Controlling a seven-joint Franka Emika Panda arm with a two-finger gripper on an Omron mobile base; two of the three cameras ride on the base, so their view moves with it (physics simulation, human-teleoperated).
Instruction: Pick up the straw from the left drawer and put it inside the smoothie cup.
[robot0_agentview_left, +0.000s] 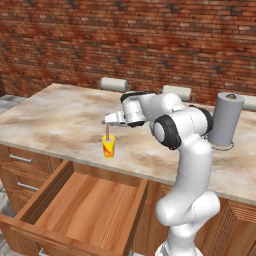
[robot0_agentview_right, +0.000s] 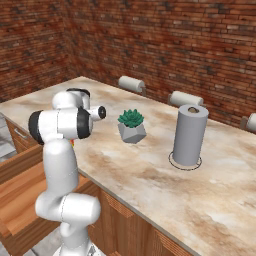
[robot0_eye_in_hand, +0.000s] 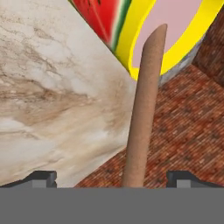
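The smoothie cup (robot0_agentview_left: 108, 146), small and yellow with red blotches, stands on the marble counter near its front edge. The reddish-brown straw (robot0_agentview_left: 107, 131) stands upright, its lower end in the cup and its top between my gripper's fingers. In the hand view the straw (robot0_eye_in_hand: 144, 113) runs up between the two fingertips (robot0_eye_in_hand: 41, 177) to the cup's pink top (robot0_eye_in_hand: 179, 22); the tips sit far apart and do not touch it, so my gripper (robot0_eye_in_hand: 111, 177) is open. The left drawer (robot0_agentview_left: 75, 210) is pulled out below the counter, with nothing visible inside.
A grey paper towel roll (robot0_agentview_left: 226, 120) stands upright on the counter to the right of the arm. A small potted plant (robot0_agentview_right: 131, 125) in a grey pot sits mid-counter. Narrower drawers with short silver handles (robot0_agentview_left: 20, 159) lie left of the open drawer. A brick wall backs the counter.
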